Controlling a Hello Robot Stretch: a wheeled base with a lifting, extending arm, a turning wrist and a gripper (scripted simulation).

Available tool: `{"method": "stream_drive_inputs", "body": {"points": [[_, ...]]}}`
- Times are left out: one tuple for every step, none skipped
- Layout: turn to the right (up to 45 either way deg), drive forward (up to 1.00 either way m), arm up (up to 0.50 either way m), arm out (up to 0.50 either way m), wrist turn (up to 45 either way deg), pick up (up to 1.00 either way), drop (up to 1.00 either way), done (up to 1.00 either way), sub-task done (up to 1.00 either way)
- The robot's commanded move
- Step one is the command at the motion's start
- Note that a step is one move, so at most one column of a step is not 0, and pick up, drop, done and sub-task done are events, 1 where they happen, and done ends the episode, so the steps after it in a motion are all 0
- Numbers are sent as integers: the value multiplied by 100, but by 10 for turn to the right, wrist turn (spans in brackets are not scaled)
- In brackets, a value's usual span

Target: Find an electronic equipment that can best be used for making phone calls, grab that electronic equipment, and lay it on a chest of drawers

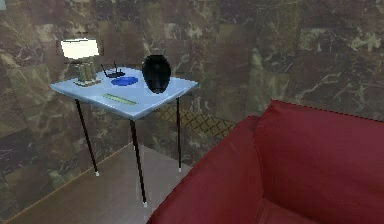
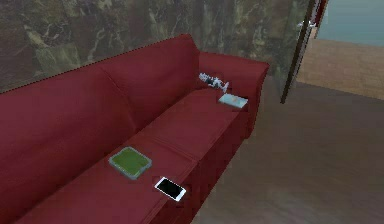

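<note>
so the phone [image 2: 171,188] is lying flat near the front edge of the red sofa [image 2: 90,110] seat, just beside a green pad [image 2: 130,162], which I'd guess makes it an easy reach from the floor [image 2: 300,170] side, and I can't tell the gripper's state from this

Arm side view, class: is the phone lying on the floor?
No, the phone lies on the seat of the red sofa, beside a flat green thing.
</note>
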Motion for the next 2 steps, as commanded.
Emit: {"method": "stream_drive_inputs", "body": {"points": [[0,0,50,0,0,0,0,0,0],[0,0,10,0,0,0,0,0,0]]}}
